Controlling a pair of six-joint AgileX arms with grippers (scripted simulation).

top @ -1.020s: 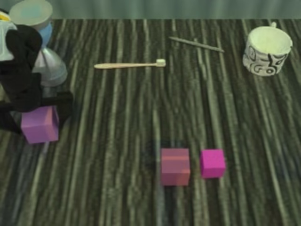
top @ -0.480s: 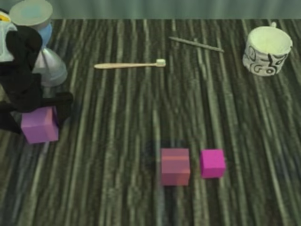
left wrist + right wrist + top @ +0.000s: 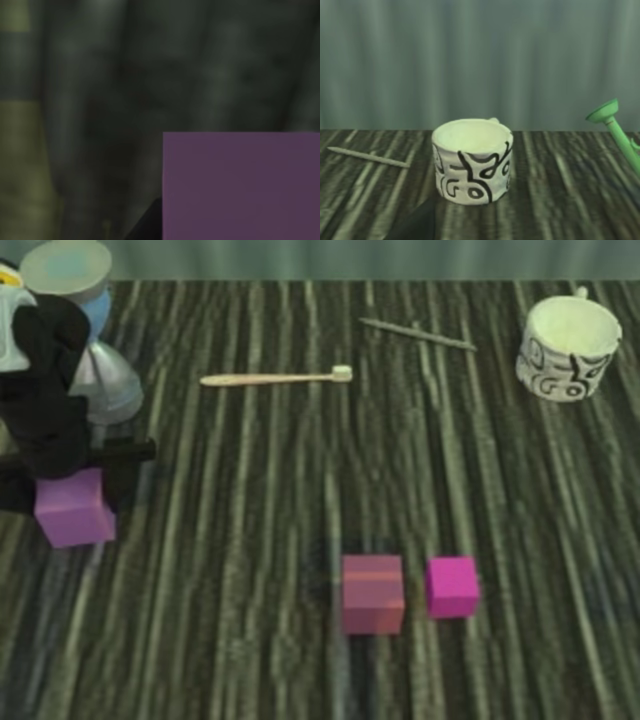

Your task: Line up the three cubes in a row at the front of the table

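At the top view's left edge, the left gripper sits clamped on the lilac cube, well apart from the rose cube and magenta cube at lower centre; risk: an off-centre hold letting it slip in transit.

You are looking at a rendered tabletop scene, not a real room: a dark streaked table before a plain grey-green curtain backdrop, scattered with unrelated household props, a toothbrush, a patterned white mug and a green plunger-like tool.
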